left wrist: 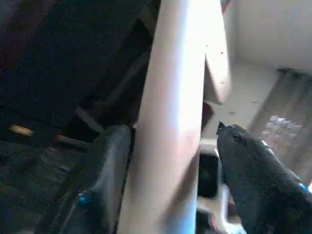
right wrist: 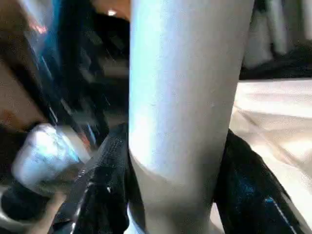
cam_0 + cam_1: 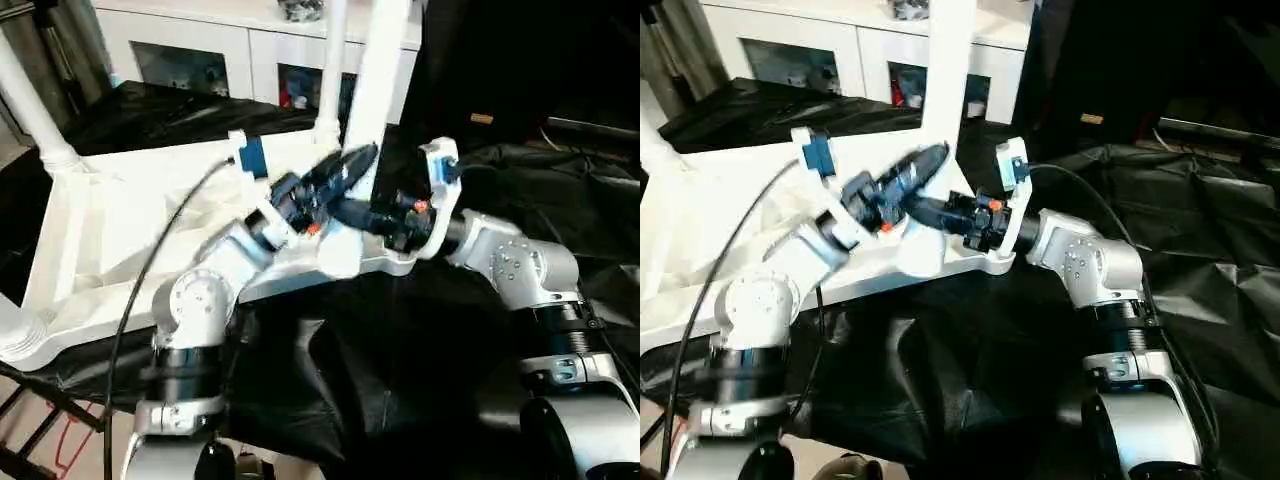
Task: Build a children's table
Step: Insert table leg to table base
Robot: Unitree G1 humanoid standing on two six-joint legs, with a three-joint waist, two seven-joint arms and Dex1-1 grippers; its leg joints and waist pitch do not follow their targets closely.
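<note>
Two end effectors: both meet at one leg [image 3: 375, 95], at the near right corner of the tabletop [image 3: 130, 230].
Tabletop: white, upside down, ribbed side up, on the surface covered w/ black cloth [image 3: 420, 350].
Leg in hand: upright tube, foot end out of view above; base is held in the air, not in the corner socket [image 3: 340, 255].
Left end effector [image 1: 168, 161]: fingers [image 1: 105, 170] either side of the tube. One finger touches it; a gap shows at the other, so partly open, loose bracket, not a firm clamp.
Right end effector [image 2: 178, 185]: fingers [image 2: 109, 190] pressed against both sides of the tube low down. Closed on the leg.
Other legs: one at the far left corner [image 3: 35, 110], one behind the held leg [image 3: 333, 70], part of one at the near left corner [image 3: 15, 330]. All appear fitted.
Backdrop: white cabinet [image 3: 200, 45] w/ glass doors, not part of the job.
Risk 1: leg tilts off the socket axis, jams or cross-seats. Cause: uneven push from the two arms.
Risk 2: tube slips through the grip. Cause: smooth tapered plastic, loose left side.
Risk 3: tabletop slides on the cloth under sideways force. Cause: nothing seen pinning it.
</note>
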